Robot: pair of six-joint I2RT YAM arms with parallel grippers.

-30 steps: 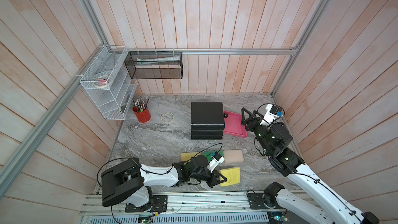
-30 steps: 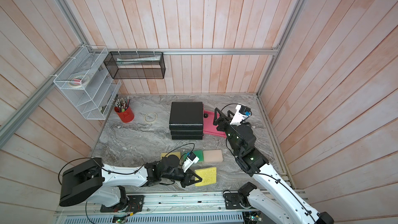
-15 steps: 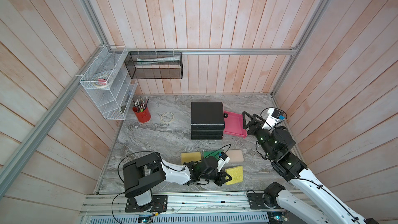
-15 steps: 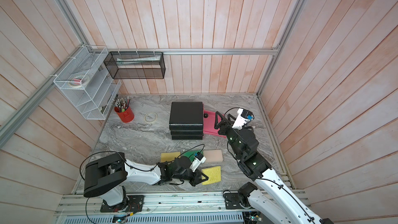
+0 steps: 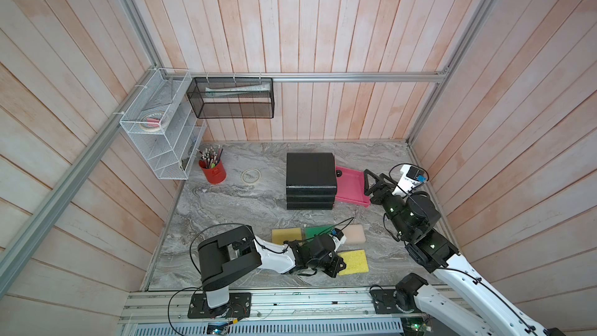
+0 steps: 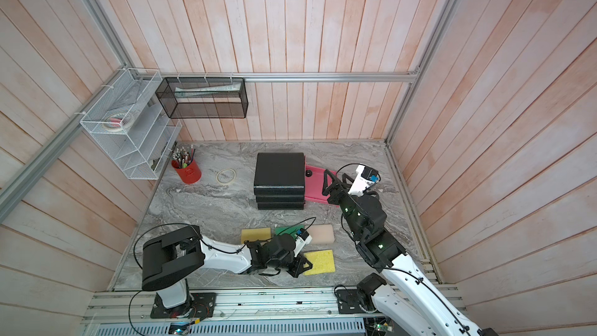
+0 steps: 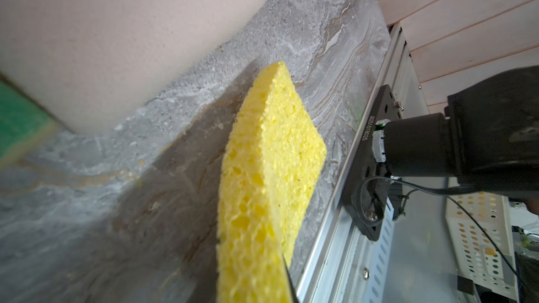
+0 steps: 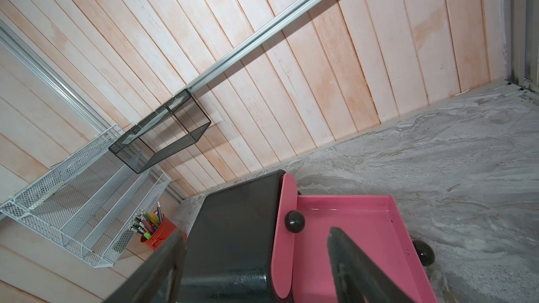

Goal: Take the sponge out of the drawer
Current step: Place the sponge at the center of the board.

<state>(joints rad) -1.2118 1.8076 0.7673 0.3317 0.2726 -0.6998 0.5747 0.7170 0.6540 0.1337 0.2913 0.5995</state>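
White links [image 5: 274, 255], black joints [image 5: 416, 214], black cables [image 7: 431, 190].

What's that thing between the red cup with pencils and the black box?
A ring of tape lies flat on the table between the red cup and the black box, touching neither. Both top views show it.

Both top views: high above the front edge, looking steeply down on the whole table [image 5: 242, 208]. Left wrist: skims the table, very close to a yellow sponge [image 7: 268, 155]. Right wrist: close over the pink drawer [image 8: 350, 222], facing the back wall [image 8: 262, 68]; shared with both top views.
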